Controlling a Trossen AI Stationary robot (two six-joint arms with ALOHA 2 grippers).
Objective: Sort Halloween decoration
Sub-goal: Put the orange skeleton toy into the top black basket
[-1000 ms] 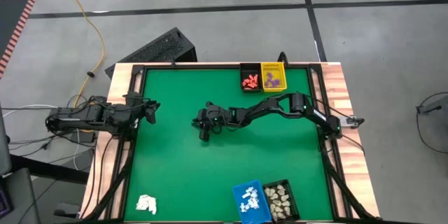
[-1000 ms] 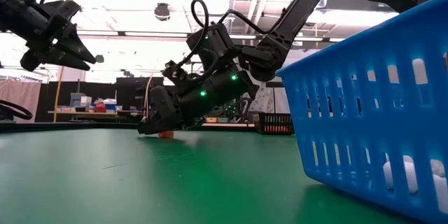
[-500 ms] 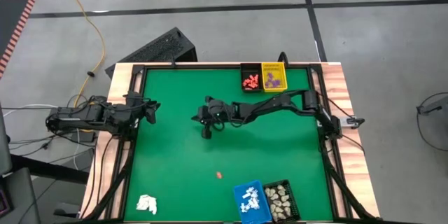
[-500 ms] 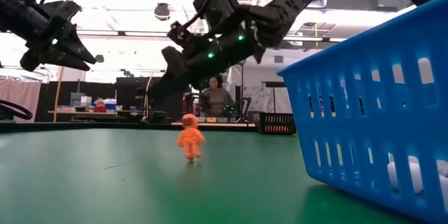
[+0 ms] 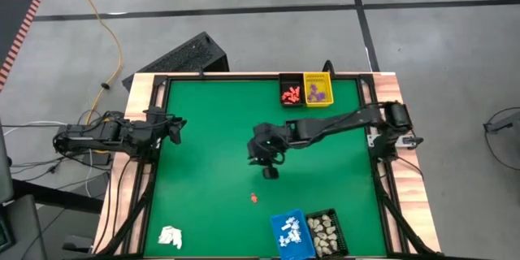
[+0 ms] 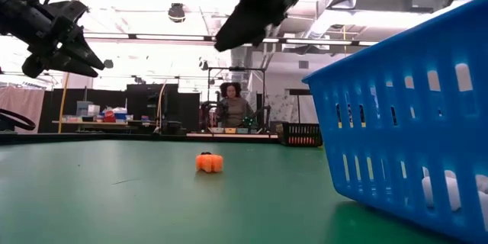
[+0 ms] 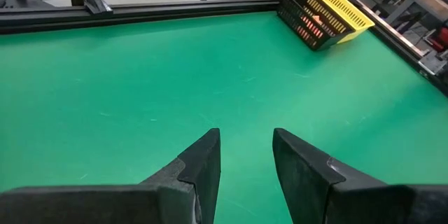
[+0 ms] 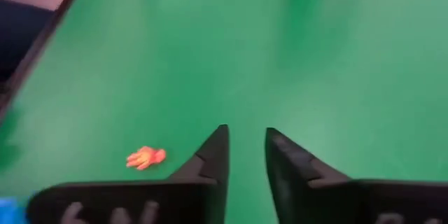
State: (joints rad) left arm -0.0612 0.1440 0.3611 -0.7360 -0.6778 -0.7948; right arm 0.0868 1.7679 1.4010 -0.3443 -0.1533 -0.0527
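Observation:
One orange-red Halloween figurine point(image 5: 254, 198) lies on its side on the green mat, alone, beyond the blue bin and to its left; it also shows in the low view point(image 6: 208, 162) and the right wrist view point(image 8: 145, 157). My right gripper point(image 5: 269, 171) hovers above the mat just beyond it, toward the far side, open and empty point(image 8: 245, 131), and high in the low view point(image 6: 229, 38). My left gripper point(image 5: 175, 128) waits open at the left edge, raised point(image 7: 245, 134). Other pieces sit sorted in four bins.
A black bin of orange-red pieces point(image 5: 290, 91) and a yellow bin of purple ones point(image 5: 318, 89) stand at the far edge. A blue bin of white pieces point(image 5: 291, 233) and a black bin of cream ones point(image 5: 325, 231) stand at the near edge. A white wadded lump point(image 5: 170, 236) lies near-left.
My right gripper was down on the mat with the orange figurine at its fingertips. It rose and swung toward the right and the near edge. The figurine shot away toward the near edge, tumbled, and now lies on its side beyond the blue bin and to its left.

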